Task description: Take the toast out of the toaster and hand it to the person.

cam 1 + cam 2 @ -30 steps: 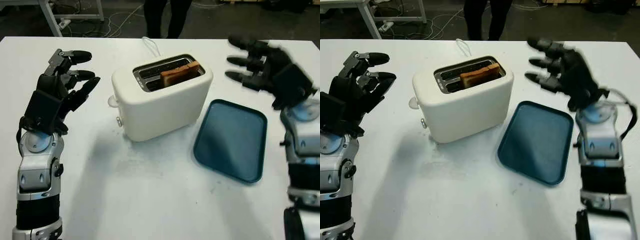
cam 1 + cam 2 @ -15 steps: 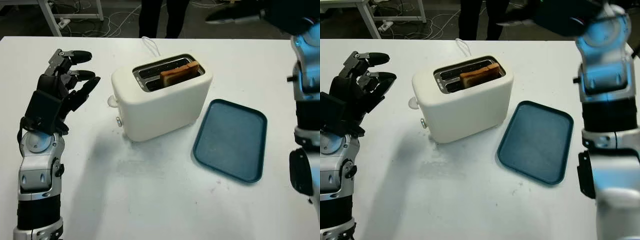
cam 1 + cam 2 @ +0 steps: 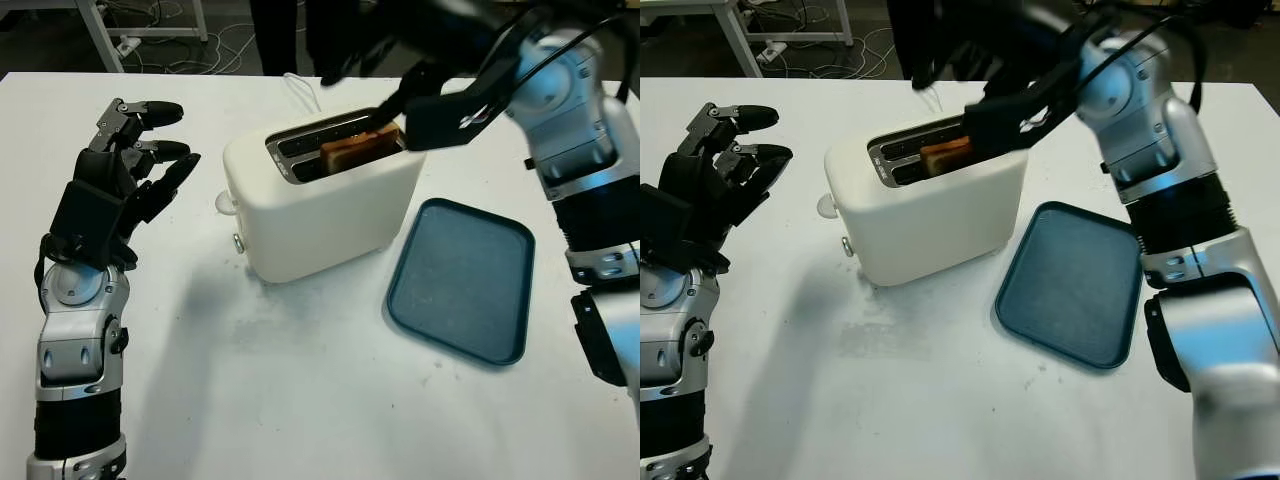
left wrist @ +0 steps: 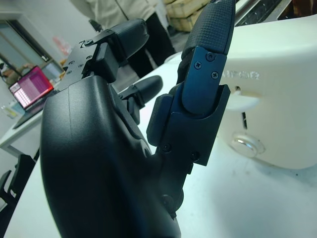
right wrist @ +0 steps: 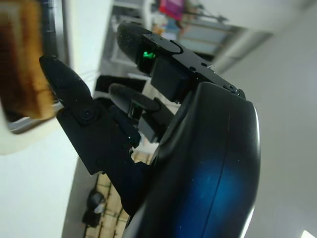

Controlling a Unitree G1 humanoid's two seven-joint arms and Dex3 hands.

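Note:
A white toaster (image 3: 320, 205) stands mid-table with a slice of browned toast (image 3: 352, 150) sticking up from its nearer slot. My right hand (image 3: 365, 85) hovers open over the toaster's far right end, its arm reaching in from the right. The fingers are above the slots and the thumb (image 5: 62, 74) is just beside the end of the toast (image 5: 20, 59), holding nothing. My left hand (image 3: 140, 150) is held up open to the left of the toaster (image 4: 277, 89), apart from it. A person's dark-trousered legs (image 3: 272, 30) stand beyond the table's far edge.
A dark teal tray (image 3: 462, 280) lies flat on the table to the right of the toaster, under my right arm. The toaster's white cord (image 3: 300, 90) loops off behind it. The toaster's knob (image 4: 245, 144) faces my left hand.
My right hand has swung from high at the upper right down and leftward to over the toaster, beside the toast. The left hand, toaster and tray have not moved.

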